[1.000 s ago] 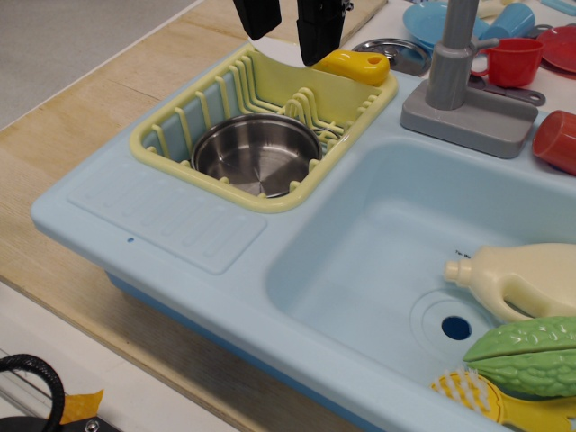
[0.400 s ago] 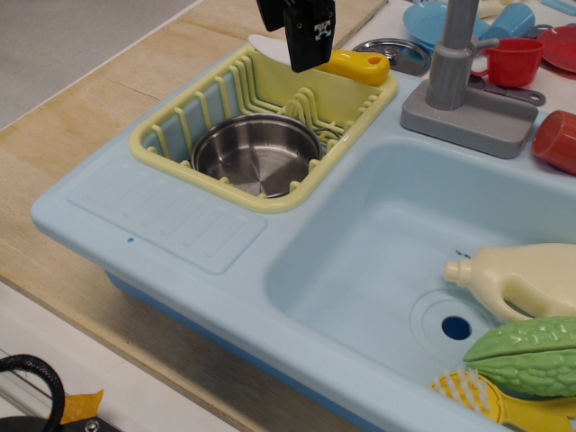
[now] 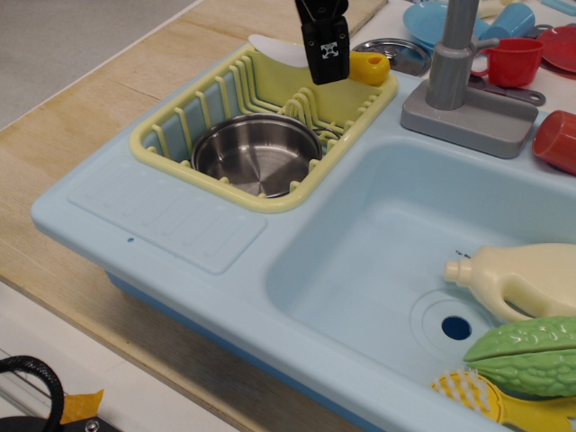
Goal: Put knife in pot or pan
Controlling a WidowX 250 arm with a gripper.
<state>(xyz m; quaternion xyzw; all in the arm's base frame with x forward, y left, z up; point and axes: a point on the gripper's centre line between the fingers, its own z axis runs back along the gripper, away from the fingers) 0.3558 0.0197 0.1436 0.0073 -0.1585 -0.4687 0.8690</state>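
The knife lies across the far rim of the yellow dish rack [image 3: 171, 148], its yellow handle [image 3: 371, 66] to the right and its whitish blade [image 3: 273, 49] to the left. My black gripper [image 3: 326, 70] is down over the knife's middle, seen side-on; its fingers overlap, so I cannot tell whether they are closed on the knife. The shiny steel pot [image 3: 256, 155] sits empty in the near part of the rack, below and left of the gripper.
A grey faucet [image 3: 450, 54] stands right of the rack. The blue sink basin [image 3: 378, 252] holds a cream bottle [image 3: 526, 279], a green vegetable [image 3: 526, 355] and a yellow scrub brush [image 3: 477, 396]. A red cup [image 3: 513, 61], blue dishes [image 3: 427, 22] and a metal lid [image 3: 396, 52] sit behind.
The gripper has moved right and down, turning from two spread fingers above the rack's far rim to side-on over the knife's middle. The knife and pot have not moved.
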